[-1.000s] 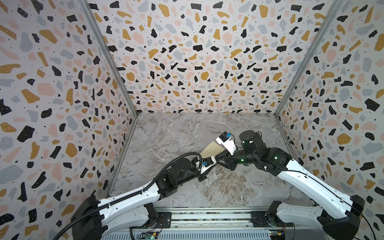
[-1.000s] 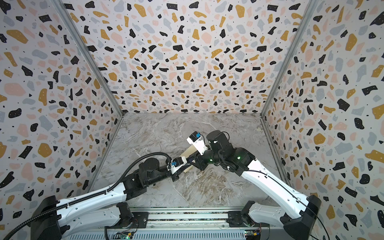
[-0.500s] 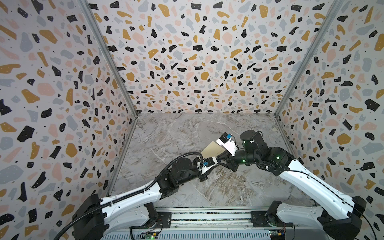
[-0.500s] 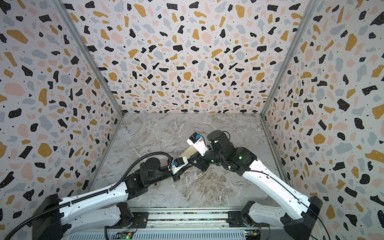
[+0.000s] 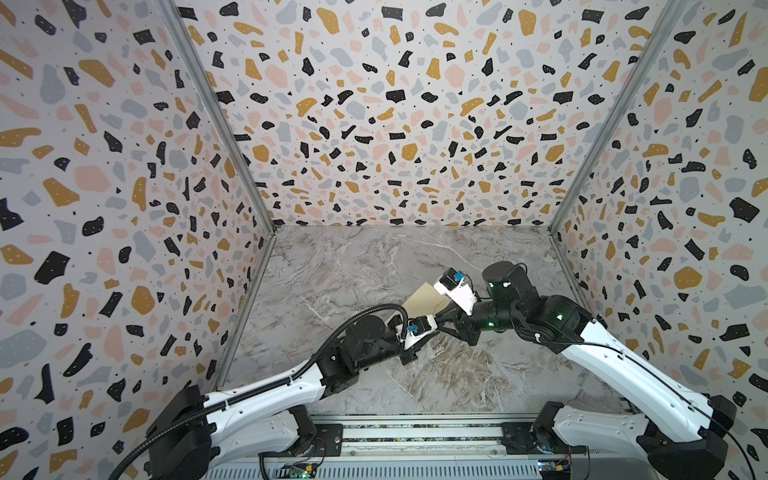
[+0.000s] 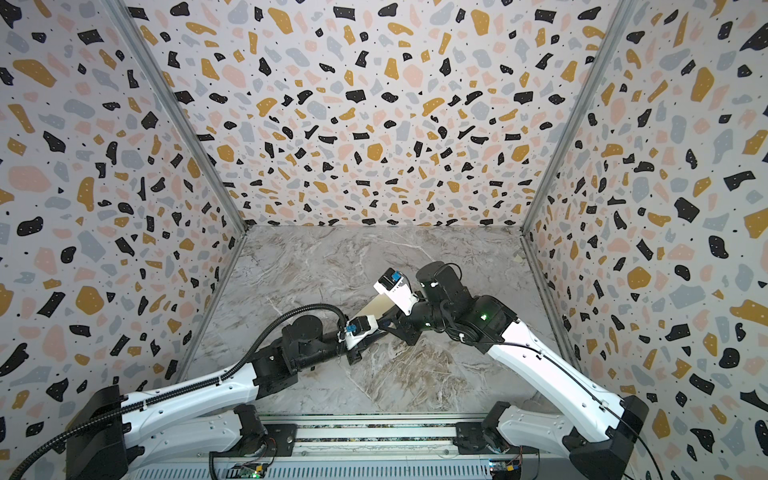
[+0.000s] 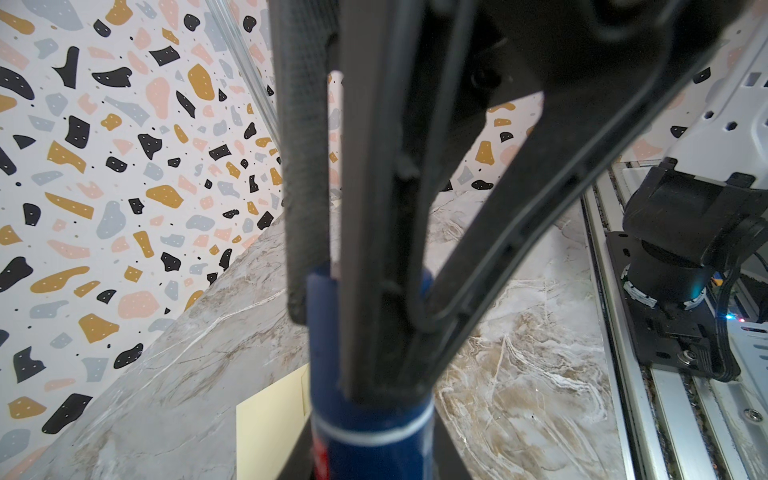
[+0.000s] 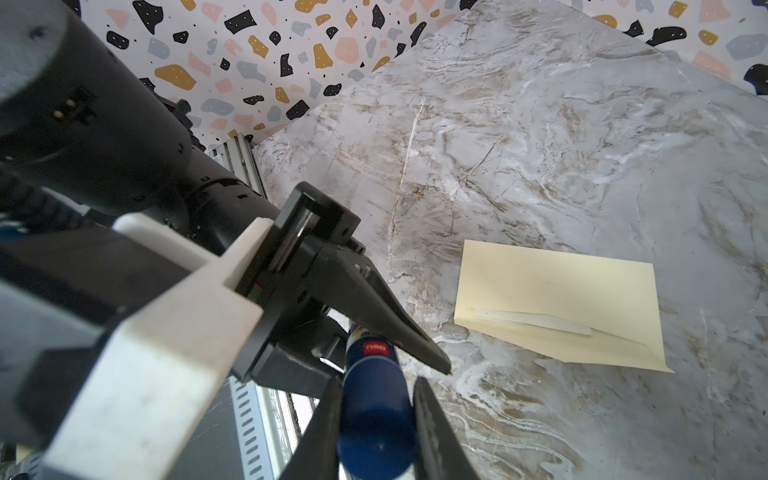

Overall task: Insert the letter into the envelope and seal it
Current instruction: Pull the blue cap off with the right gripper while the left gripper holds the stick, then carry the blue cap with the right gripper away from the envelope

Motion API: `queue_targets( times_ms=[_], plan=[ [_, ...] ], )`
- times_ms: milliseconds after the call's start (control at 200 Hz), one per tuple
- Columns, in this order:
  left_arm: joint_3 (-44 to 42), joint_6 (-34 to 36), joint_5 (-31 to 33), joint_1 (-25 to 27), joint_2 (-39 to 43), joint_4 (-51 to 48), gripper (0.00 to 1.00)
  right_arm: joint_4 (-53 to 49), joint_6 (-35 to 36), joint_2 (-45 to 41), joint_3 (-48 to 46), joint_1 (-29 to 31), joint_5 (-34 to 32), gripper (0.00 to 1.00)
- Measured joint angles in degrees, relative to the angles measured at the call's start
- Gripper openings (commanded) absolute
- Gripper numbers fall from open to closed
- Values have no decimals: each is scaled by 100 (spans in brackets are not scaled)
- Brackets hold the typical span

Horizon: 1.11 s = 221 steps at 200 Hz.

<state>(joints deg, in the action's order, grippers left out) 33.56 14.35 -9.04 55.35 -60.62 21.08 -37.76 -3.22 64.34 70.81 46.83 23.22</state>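
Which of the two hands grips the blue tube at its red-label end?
The left hand: its fingers close on the tube beside the red label, while the right hand clamps the plain blue end.

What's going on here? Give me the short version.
Both arms are working on one blue tube, apparently a glue stick, held above the marble table. The right gripper is clamped on one end and the left gripper grips the other, as if to pull off a cap. The envelope lies flat on the table beside them, untouched. Whether it is sealed cannot be told from here.
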Motion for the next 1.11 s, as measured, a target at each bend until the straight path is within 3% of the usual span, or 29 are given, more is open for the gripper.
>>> queue_targets(
  times_ms=[335, 571, 856, 1106],
  plan=[
    [31, -87, 442, 44, 2, 79, 0, 68, -925, 133, 94, -264, 214, 0],
    [-42, -175, 1360, -2, 50, -715, 0, 212, -1602, 186, 195, -566, -125, 0],
    [-214, -197, 1716, -17, 273, -1036, 0, 267, -1663, 177, 254, -675, -391, 0],
    [-494, -326, 1705, -17, 835, -861, 0, 278, -1458, 184, -48, -1541, -1097, 2]
  ],
)
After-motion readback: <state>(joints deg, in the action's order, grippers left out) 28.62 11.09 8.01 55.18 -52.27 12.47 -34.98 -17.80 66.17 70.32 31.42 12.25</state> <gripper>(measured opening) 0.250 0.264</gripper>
